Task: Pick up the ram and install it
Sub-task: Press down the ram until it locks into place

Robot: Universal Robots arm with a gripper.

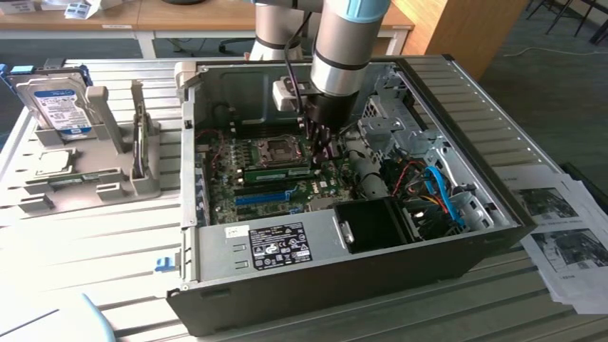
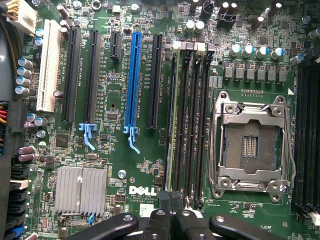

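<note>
Pincer: black fingertips (image 2: 171,220) pressed together, seen edge-on in the wrist view just above the end of the memory slots; in the exterior view the pincer (image 1: 321,146) hangs down inside the open case, over the board.
Ram: the green stick (image 1: 278,173) lies along the board in the exterior view, seated among the slots just beside the pincer's tips; in the wrist view it shows as a thin pale-green edge (image 2: 173,115) standing in the slot nearest the black card slots, its near end right under the closed tips. Whether the tips touch it, I cannot tell.
Processor socket: the bare metal-framed socket (image 2: 249,142) sits beside the memory slots, on the side away from the blue slot.
Blue slot: a long blue card slot (image 2: 134,80) runs parallel to the ram, with black slots either side.
Heatsink: a ribbed silver block (image 2: 80,189) sits by the DELL lettering.
Case: the dark tower (image 1: 314,285) lies on its side, open, on the slatted bench (image 1: 95,263).
Hard drive: a silver drive with a blue-white label (image 1: 55,107) stands in a grey holder at the exterior view's left.
Papers: printed sheets (image 1: 560,228) lie at the exterior view's right.
</note>
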